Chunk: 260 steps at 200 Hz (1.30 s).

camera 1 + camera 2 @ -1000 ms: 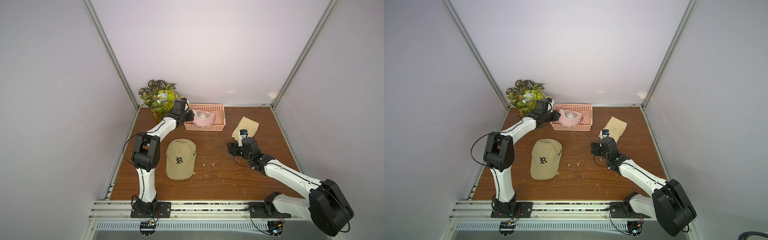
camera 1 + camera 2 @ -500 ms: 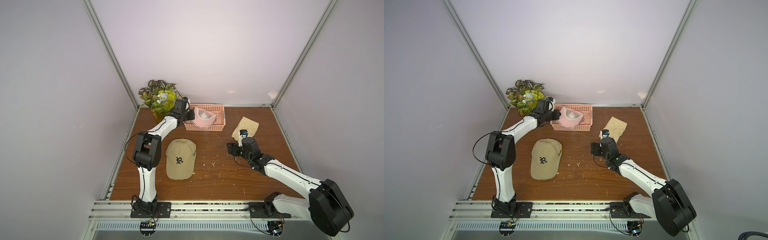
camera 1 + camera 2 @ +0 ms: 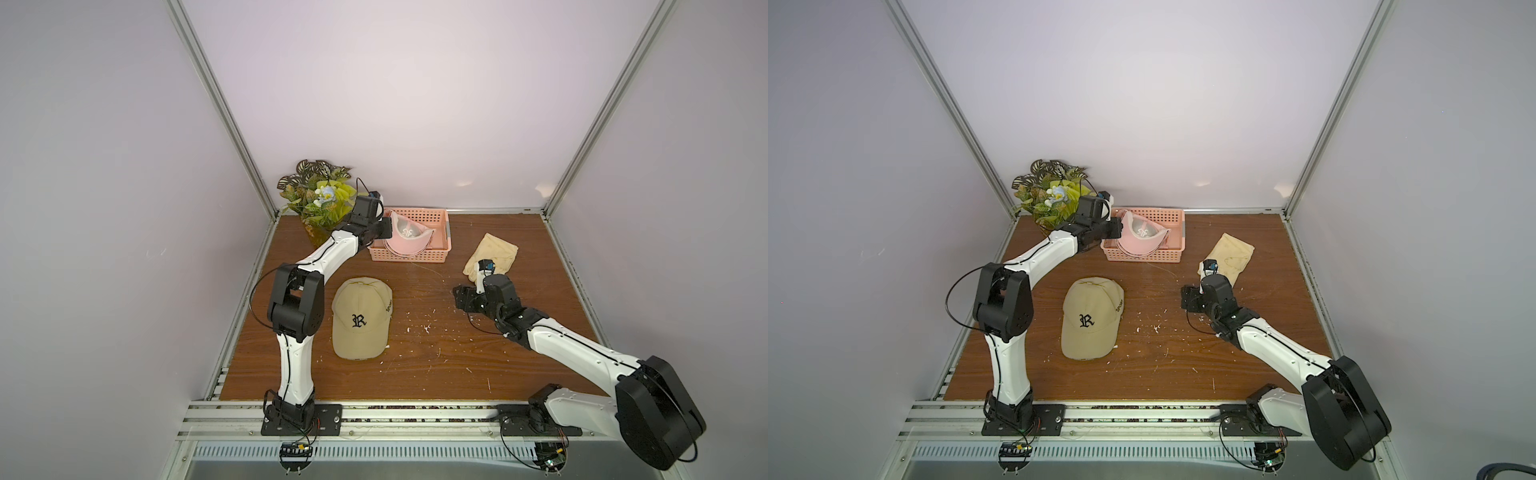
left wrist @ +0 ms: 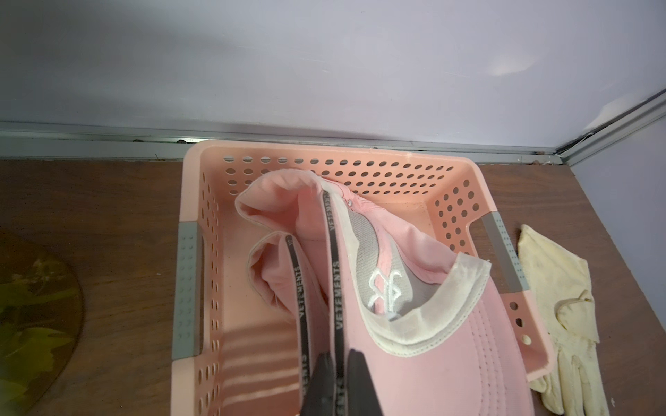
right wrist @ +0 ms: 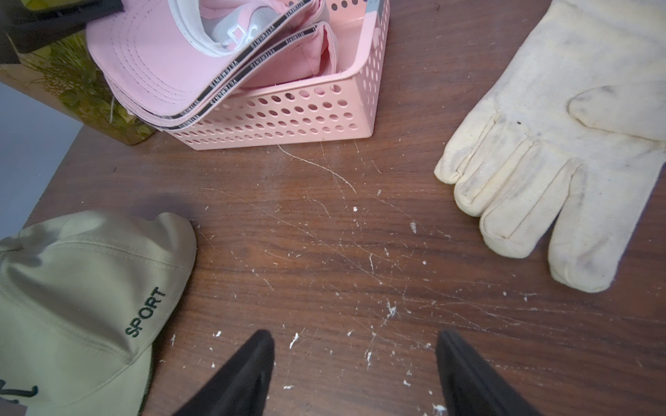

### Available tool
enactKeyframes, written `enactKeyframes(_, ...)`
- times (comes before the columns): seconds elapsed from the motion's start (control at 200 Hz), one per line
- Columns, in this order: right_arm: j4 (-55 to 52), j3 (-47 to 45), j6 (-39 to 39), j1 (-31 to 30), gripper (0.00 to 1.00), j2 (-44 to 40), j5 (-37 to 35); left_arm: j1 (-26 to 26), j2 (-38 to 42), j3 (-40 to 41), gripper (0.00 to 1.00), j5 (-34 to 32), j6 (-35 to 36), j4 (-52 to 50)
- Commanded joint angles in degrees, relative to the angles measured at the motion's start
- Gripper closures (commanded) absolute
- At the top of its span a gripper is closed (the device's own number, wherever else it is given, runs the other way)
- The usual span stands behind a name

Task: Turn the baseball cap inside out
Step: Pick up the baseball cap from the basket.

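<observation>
The left gripper (image 4: 338, 374) has just closed on the pink cap (image 3: 409, 239) in the basket (image 3: 440, 235) at twelve o'clock, its fingers pinching the cap's edge. The right gripper (image 5: 355, 371) is hovering, fingers spread and empty, near three o'clock beside the glove (image 3: 494, 253).

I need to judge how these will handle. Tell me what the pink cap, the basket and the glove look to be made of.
Pink cap: soft woven fabric, matte; stitched rows on the brim, folds in the crown, a woven lettered tape inside.
Basket: moulded plastic, smooth with a slight sheen; punched round holes, grey grip pads.
Glove: off-white cloth, perhaps canvas or soft leather; seamed fingers, dull and soiled.
</observation>
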<state>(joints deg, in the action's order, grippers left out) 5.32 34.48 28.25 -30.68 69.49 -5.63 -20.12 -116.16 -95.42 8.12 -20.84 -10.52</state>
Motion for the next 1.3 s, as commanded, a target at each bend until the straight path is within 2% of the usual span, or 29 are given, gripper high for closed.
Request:
enactKeyframes(0.0,0.3,0.4,-1.0,0.1,0.23,-0.1,0.3,-1.4,1.0,-0.6,0.95,-2.8,2.8,-1.0)
enactKeyframes(0.115,0.3,0.4,-1.0,0.1,0.22,0.0,0.3,-1.9,1.2,-0.4,0.95,-4.1,4.0,-0.6)
enactKeyframes(0.225,0.2,0.4,-1.1,0.1,0.22,0.0,0.4,-2.8,1.7,-0.1,1.0,-5.8,5.5,-0.6)
enactKeyframes(0.355,0.0,0.3,-1.4,0.1,0.22,-0.1,-0.3,-3.3,5.9,3.8,1.0,-5.2,4.9,4.1)
enactKeyframes(0.475,0.0,0.8,-2.7,0.2,0.22,-0.6,-2.3,-3.3,9.7,5.6,1.0,-3.1,2.9,6.3)
enactKeyframes(0.751,2.8,4.7,-9.4,0.3,0.23,-1.2,-7.3,-3.2,12.5,5.6,1.0,5.2,-3.3,7.4)
enactKeyframes(0.961,15.5,4.6,-25.0,0.3,0.23,-1.6,-6.3,-3.2,15.0,5.5,1.0,13.2,-9.1,8.3)
enactKeyframes(1.146,28.7,0.6,-43.5,0.3,0.2,-2.7,-1.0,-3.2,17.1,3.3,1.0,15.7,-8.2,1.4)
enactKeyframes(1.296,35.4,-1.6,-54.4,0.3,0.18,-3.3,0.5,-3.2,19.1,4.0,1.0,16.8,-7.1,-0.9)
